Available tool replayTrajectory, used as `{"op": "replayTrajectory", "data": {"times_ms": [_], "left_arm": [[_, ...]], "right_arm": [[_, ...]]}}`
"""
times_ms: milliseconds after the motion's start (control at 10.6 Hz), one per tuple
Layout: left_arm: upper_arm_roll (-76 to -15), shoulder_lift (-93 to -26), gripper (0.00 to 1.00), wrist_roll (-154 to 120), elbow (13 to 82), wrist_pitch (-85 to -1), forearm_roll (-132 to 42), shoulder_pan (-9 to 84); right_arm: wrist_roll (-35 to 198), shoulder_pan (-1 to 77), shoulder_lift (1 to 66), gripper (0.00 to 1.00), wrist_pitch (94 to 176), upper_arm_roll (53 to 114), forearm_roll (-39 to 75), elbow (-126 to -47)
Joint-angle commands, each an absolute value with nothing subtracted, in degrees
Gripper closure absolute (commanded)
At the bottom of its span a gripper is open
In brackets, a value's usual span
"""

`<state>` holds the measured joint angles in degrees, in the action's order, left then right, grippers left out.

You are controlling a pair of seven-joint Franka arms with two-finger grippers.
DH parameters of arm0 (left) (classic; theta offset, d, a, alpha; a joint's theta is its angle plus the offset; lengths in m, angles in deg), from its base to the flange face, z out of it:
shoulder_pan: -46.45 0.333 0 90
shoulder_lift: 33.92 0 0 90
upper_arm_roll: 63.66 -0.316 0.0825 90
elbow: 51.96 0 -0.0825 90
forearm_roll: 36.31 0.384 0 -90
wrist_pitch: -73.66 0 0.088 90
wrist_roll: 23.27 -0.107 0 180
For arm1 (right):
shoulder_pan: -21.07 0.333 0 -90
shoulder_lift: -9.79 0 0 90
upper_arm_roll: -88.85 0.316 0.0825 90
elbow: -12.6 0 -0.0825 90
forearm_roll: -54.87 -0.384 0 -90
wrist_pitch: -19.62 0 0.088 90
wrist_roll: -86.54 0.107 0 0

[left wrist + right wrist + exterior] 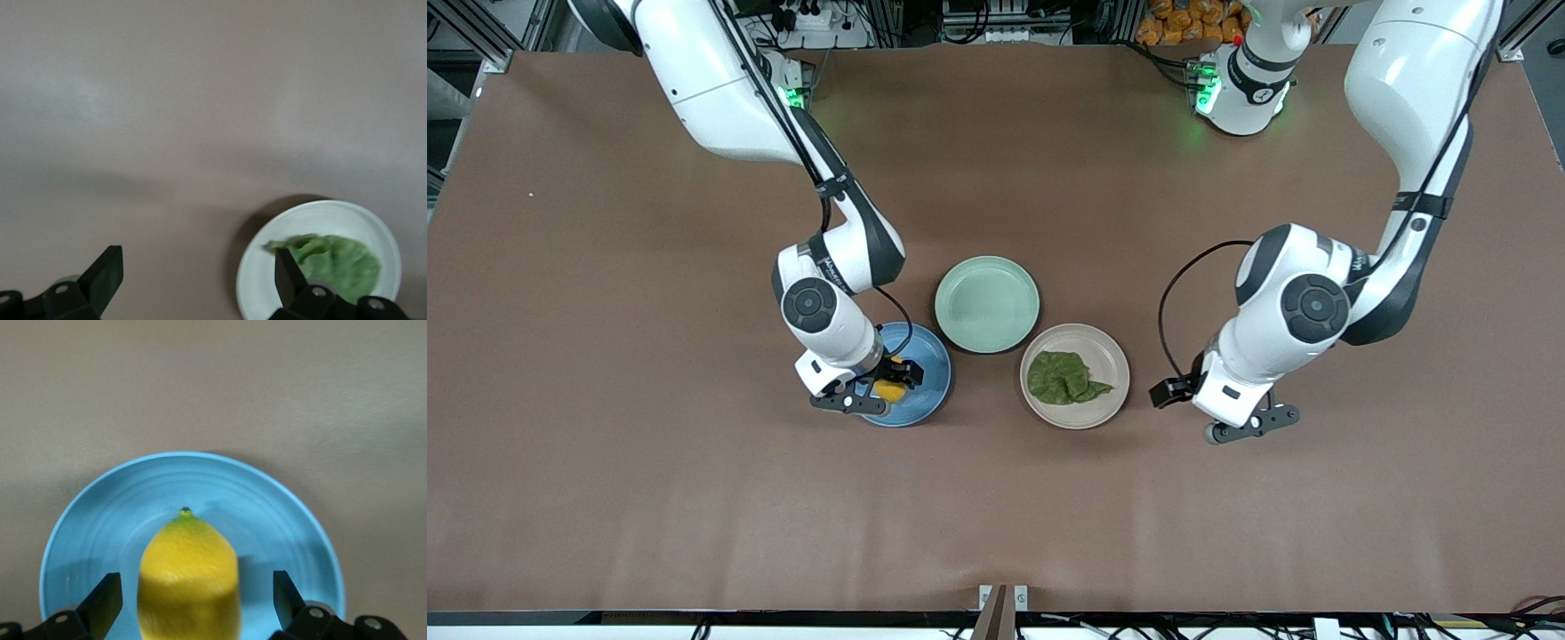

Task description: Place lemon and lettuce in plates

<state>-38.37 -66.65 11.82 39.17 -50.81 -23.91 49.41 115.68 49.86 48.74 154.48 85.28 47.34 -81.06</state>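
On the brown table (605, 498) my right gripper (193, 600) stands with jaws wide around the small yellow lemon (189, 583) on the round blue plate (100, 520); lifting carelessly could nudge it rolling. The wrinkly green lettuce (1065, 378) lies in the beige plate (1107, 351); my left gripper (193, 280) moves over the table beside that plate, jaws wide

Lemon (189, 583) lies on a plate (100, 520), between the right gripper's (192, 600) spread fingers (107, 595). Lettuce (337, 261) lies in a second plate (257, 267), just beside one of the left gripper's (199, 277) fingers (288, 270), which are over bare table (605, 489). A third plate (987, 304), farther from the camera, sits between the two.
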Motion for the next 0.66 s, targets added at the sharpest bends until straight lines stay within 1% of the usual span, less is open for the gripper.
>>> {"op": "replayTrajectory", "data": {"times_ms": [0,188,376,564], "left_arm": [[-43.3,-59.5,0.00,4.9,46.8,-50.2,-23.8,48.2],[-44.4,-55.3,0.00,0.4,51.9,-50.2,-26.8,48.8],[-47.5,-50.0,0.00,-5.3,58.8,-50.2,-30.7,48.4],[-51.3,-45.5,0.00,-7.5,65.2,-50.2,-31.4,45.9]], "right_arm": [[115.9,46.6,45.7,0.00,140.6,85.8,47.3,-75.0],[115.8,43.8,44.7,0.00,132.5,85.7,47.7,-70.6],[114.2,40.5,42.9,0.00,129.5,85.8,47.8,-70.0],[110.6,37.6,42.0,0.00,126.5,85.7,48.0,-70.0]]}}
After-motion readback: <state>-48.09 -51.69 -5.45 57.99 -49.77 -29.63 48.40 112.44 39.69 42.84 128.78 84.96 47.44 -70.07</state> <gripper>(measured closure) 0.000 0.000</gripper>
